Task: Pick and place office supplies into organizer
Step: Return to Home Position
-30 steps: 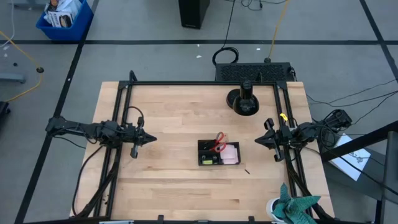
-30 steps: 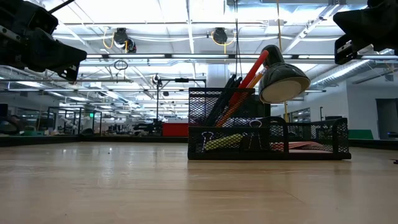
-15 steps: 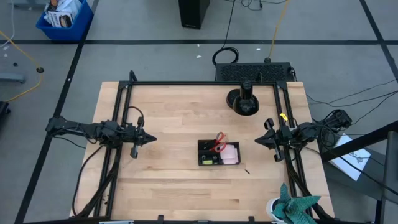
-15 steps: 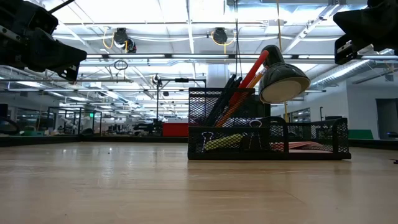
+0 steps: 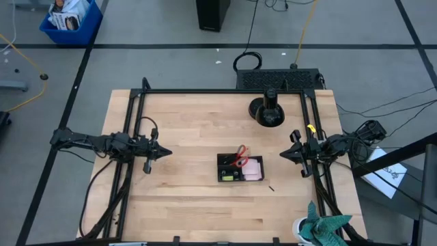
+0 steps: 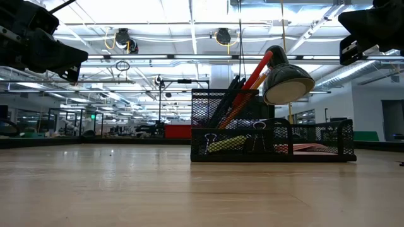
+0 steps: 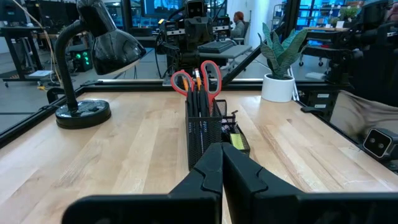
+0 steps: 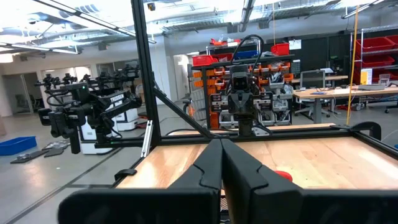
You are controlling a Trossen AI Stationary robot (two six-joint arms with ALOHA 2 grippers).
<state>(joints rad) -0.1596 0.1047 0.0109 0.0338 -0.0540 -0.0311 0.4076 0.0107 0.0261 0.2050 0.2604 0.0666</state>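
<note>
The organizer [image 5: 240, 168], a black mesh tray, stands on the table a little right of centre. In it are red-handled scissors [image 5: 240, 156], a pink sticky-note pad [image 5: 254, 168] and a yellow piece [image 5: 236, 176]. In the low view, pencils and pens [image 6: 247, 87] stand slanted in its tall cup, and clips [image 6: 255, 130] hang on its front wall. My left gripper [image 5: 166, 153] hovers shut, left of the organizer and pointing at it [image 7: 208, 127]. My right gripper [image 5: 285, 155] hovers shut to its right. Both hold nothing.
A black desk lamp on a round base [image 5: 267, 111] stands at the far side, behind the organizer. A potted plant [image 5: 318, 227] sits at the near right corner. A small dark piece [image 5: 272, 188] lies on the wood, near right of the organizer. Black frame rails [image 5: 133, 130] run along both sides.
</note>
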